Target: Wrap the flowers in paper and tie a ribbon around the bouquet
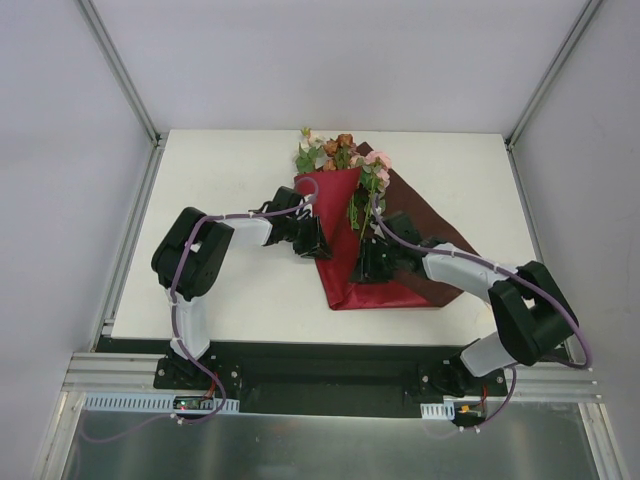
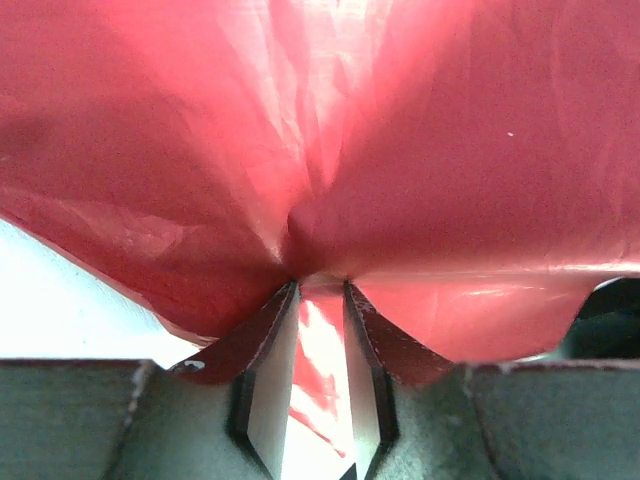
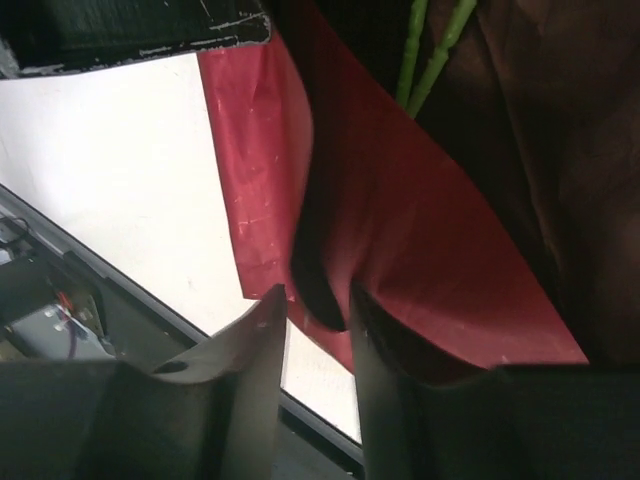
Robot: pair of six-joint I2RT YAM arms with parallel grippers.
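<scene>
The paper (image 1: 345, 275) lay on the table (image 1: 220, 180), part folded into a cone over the flowers (image 1: 340, 152), whose blooms poked out at the far end. The left claw (image 2: 320, 285) was slightly open at a puckered part of the left fold. The right claw (image 3: 318, 300) stood half parted astride a fold near the stems (image 3: 430, 50); whether it pinched was unclear. The sheet looked thin, light and easily torn, so folds and edges seemed the best holds, taken gently.

I'm checking all three views and I'm finding no text, label, brand, number or sign that I can read anywhere.
</scene>
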